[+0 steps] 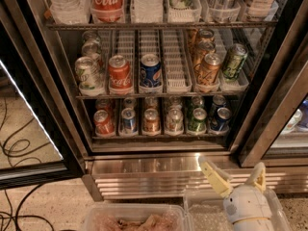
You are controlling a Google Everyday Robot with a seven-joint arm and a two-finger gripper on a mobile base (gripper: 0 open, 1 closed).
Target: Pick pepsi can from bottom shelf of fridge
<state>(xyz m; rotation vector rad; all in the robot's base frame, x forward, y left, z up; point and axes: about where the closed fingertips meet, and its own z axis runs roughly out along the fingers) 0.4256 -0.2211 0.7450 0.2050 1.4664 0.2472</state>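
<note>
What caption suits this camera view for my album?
White two-finger end effector, open, hovers before the steel base of the black-framed fridge, below its dark-edged bottom shelf of small cans.

Gripper [231,164], jaws apart, hangs before the fridge [144,171].

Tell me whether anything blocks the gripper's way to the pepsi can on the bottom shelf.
Nothing visible does. The gripper, open, hangs low in front of the steel base. The pepsi can stands at the front of its lane, at the right end of the bottom shelf, with nothing before it.
</note>
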